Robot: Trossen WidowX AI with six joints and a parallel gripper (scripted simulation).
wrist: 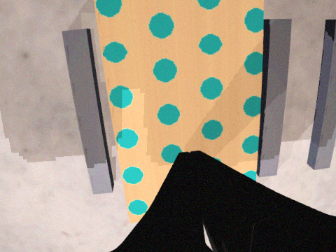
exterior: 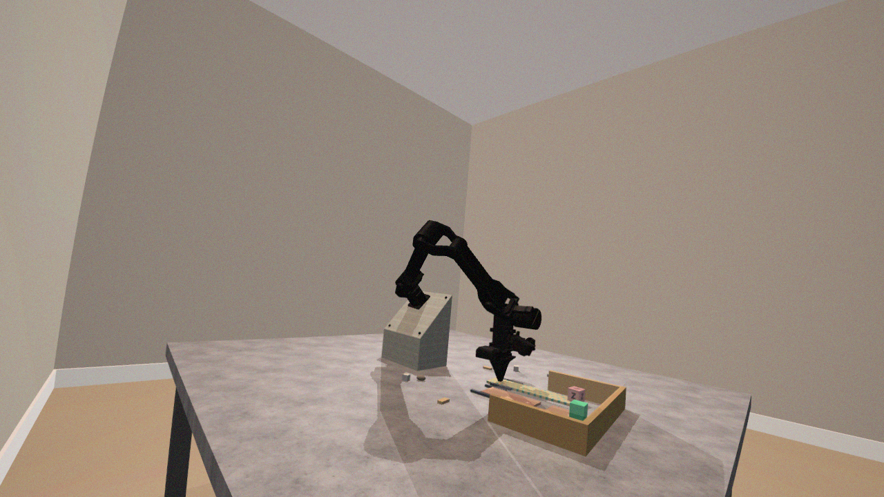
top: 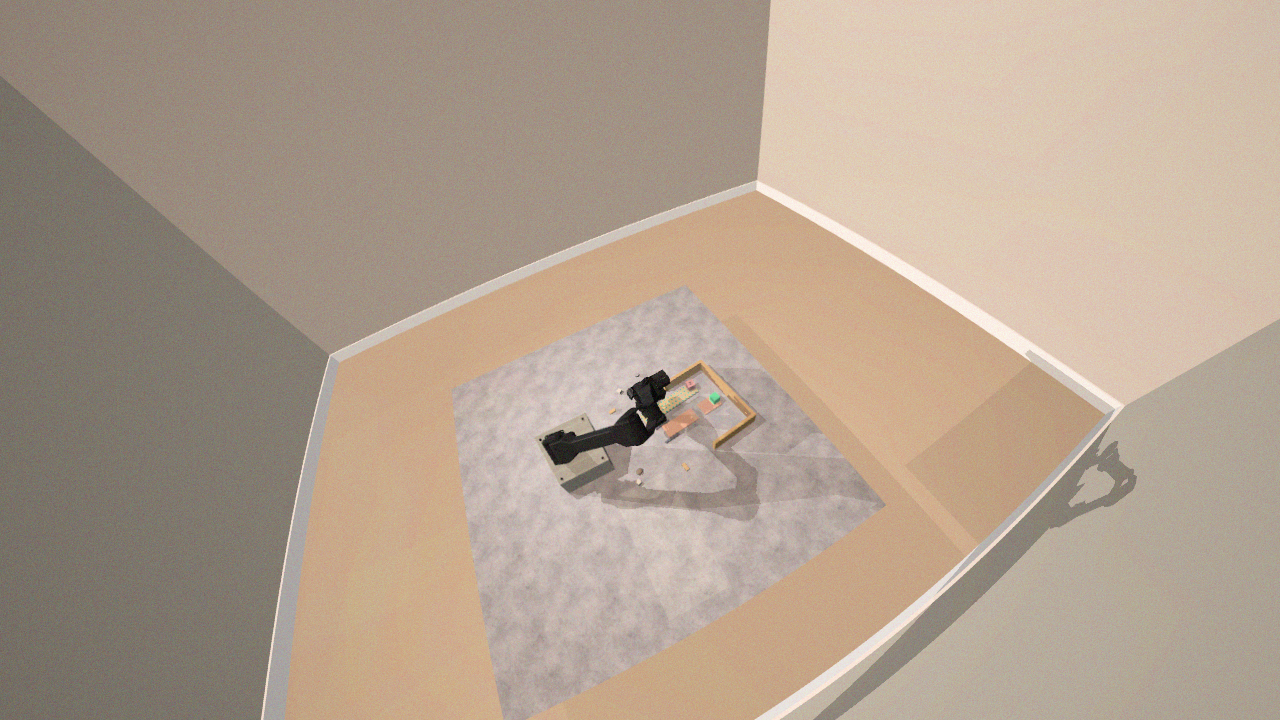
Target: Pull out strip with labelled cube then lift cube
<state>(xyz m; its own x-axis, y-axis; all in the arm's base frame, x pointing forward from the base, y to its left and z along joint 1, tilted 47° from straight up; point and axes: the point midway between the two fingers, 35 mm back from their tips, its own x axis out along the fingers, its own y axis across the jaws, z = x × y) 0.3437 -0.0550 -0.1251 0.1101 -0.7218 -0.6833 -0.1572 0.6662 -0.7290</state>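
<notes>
Pale grey mottled desk (top: 554, 573) (exterior: 296, 383) (wrist: 28, 122), black six-joint arm (top: 599, 438) (exterior: 469, 266) on a grey wedge-shaped base (top: 581, 470) (exterior: 401, 348). Tan wooden tray (top: 738, 400) (exterior: 537, 429), walls on three sides, open toward base. Cream strip with teal dots (top: 677, 400) (exterior: 536, 391) (wrist: 189, 70) lies flat, near end outside tray; no break seen in visible part. Orange strip (top: 680, 424) beside it, in two pieces, gap between. Dark grey rails (wrist: 87, 112) (wrist: 276, 98) flank dotted strip; bare desk shows beyond its near end. Green cube (top: 714, 397) (exterior: 578, 408) by orange strip's far piece. Pink cube (top: 690, 385) (exterior: 576, 393), dark Z label, inside tray at dotted strip's far end, well apart from fingers (exterior: 500, 378). Fingers clenched, nothing visibly grasped, pointing down at strip's near end; contact can't be told.
</notes>
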